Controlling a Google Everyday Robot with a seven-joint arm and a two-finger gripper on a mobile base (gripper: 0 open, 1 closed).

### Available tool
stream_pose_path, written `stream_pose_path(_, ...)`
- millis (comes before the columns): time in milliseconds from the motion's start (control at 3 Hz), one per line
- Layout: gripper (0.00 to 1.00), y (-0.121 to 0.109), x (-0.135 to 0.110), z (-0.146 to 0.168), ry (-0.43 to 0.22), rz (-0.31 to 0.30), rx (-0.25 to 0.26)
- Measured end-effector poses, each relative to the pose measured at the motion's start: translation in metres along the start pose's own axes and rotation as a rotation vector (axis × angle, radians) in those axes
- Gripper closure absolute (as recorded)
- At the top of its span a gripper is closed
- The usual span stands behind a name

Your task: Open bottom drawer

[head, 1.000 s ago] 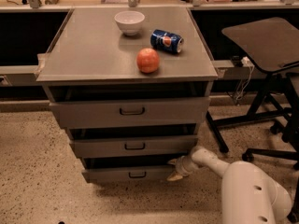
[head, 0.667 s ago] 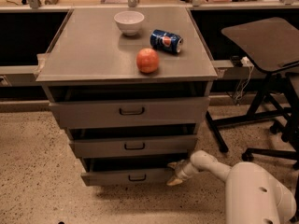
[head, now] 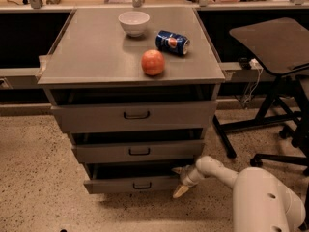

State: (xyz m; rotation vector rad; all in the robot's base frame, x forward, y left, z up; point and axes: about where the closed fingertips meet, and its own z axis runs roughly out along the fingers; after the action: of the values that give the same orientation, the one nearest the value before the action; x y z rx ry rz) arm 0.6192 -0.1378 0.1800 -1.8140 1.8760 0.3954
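Observation:
The bottom drawer [head: 116, 184] is the lowest and narrowest of three grey fronts, with a small dark pull handle [head: 142, 185] at its middle. It stands a little way out, with a dark gap above its front. My gripper [head: 180, 181] is at the drawer's right end, on the end of my white arm [head: 217, 170] that reaches in from the lower right. One finger is up by the drawer's top edge and one pale fingertip [head: 179, 192] hangs below the front.
A grey cabinet top [head: 96, 52] carries a white bowl [head: 133, 22], a blue can on its side [head: 172, 42] and a red apple [head: 153, 62]. The middle drawer [head: 139, 151] and top drawer [head: 135, 115] are above. A black chair [head: 275, 81] stands to the right. The floor is speckled.
The bottom drawer has slid out a little toward the camera, and my gripper has moved with its right end, slightly lower in the view.

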Motion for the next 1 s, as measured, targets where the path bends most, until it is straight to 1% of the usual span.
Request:
stream_pose_path(333, 0.0, 0.0, 0.0, 0.0, 0.0, 0.0, 0.0)
stream_pose_path(667, 0.0, 0.005, 0.004, 0.005, -0.022, 0.013, -0.016)
stream_pose_path(1000, 0.15, 0.029, 0.001, 0.01, -0.029, -0.013, -0.093)
